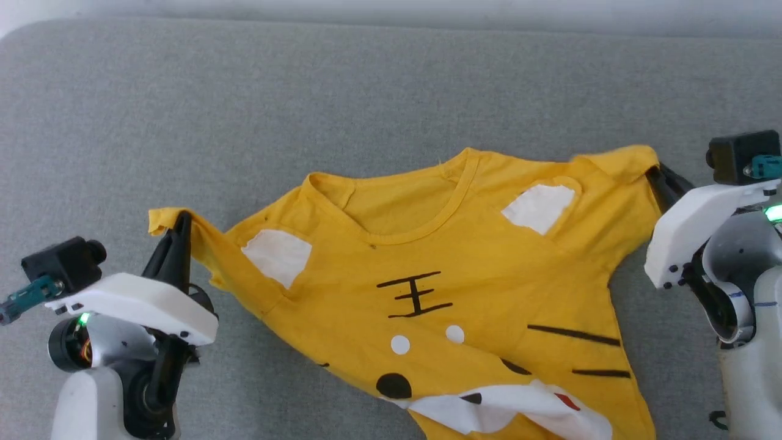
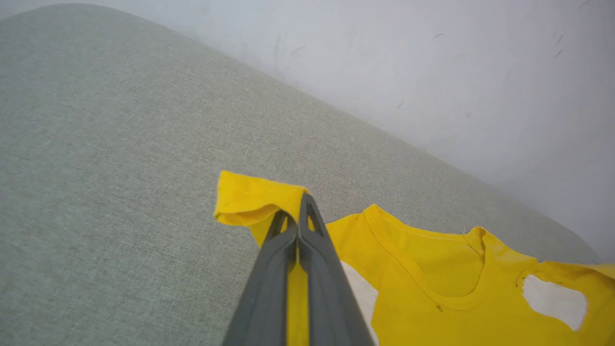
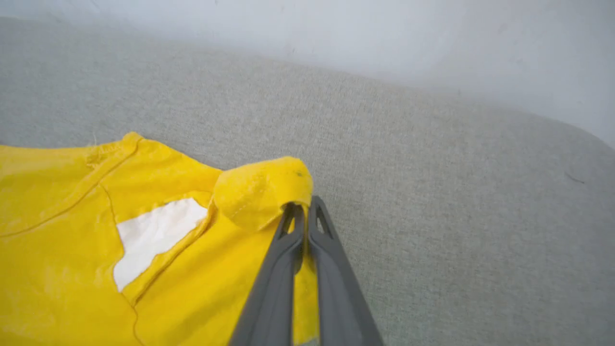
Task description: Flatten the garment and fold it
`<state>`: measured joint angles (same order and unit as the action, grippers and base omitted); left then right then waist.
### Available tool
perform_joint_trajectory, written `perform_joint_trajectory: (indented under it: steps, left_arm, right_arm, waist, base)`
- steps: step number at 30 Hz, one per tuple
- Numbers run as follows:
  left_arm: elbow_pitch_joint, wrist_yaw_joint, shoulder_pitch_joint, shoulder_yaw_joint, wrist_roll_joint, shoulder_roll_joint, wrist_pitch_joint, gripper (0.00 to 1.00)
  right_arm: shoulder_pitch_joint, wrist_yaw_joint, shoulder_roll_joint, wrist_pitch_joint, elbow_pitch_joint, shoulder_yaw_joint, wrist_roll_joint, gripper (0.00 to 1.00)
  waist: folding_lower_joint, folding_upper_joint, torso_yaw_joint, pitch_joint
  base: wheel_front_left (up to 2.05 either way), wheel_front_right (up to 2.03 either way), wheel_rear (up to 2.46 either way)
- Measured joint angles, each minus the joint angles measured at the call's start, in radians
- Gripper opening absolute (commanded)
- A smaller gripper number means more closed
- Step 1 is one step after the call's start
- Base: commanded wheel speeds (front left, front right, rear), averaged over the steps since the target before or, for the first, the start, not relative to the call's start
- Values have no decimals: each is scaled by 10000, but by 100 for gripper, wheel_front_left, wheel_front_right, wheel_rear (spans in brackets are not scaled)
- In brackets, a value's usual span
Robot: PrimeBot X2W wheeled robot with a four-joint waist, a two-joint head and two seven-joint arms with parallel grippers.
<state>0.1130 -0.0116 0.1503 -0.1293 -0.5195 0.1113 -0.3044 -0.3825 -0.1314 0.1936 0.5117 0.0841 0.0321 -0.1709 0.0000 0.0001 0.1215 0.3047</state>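
The garment [image 1: 440, 293], a bright yellow T-shirt with a cartoon face print and white patches, is stretched across the grey surface, collar toward the far side. My left gripper [image 1: 182, 221] is shut on the garment's left sleeve hem, and the yellow cloth [image 2: 250, 199] curls over the closed fingertips in the left wrist view. My right gripper [image 1: 654, 173] is shut on the right sleeve, whose bunched edge [image 3: 262, 190] caps the fingertips in the right wrist view. The shirt's lower part runs off the bottom of the head view, its white muzzle print [image 1: 507, 409] wrinkled.
A grey fabric surface [image 1: 391, 98] lies under the shirt and extends far beyond the collar. A pale wall [image 2: 456, 72] rises behind its rounded far edge.
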Motion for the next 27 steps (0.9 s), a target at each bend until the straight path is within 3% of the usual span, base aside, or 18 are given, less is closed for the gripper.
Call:
perform_joint_trajectory:
  steps: [8, 16, 27]
  left_arm:
    - [27, 523, 1267, 583, 428, 268, 600, 0]
    - [-725, 729, 3755, 1517, 897, 525, 6, 0]
    - [-3114, 803, 7673, 1937, 1166, 765, -650, 0]
  right_arm:
    - [-456, -2, -474, -1298, -711, -111, -82, 0]
    - [-2484, 0, -245, -1394, -861, -938, -82, 0]
    - [-5852, -2, -257, -897, 1097, -1793, -140, 0]
  waist:
    - [-1, 0, -327, -1075]
    - [-2, 0, -704, -2207]
    - [-2, 0, -1494, -2574]
  base:
    - [0, 0, 0]
    - [0, 0, 0]
    - [0, 0, 0]
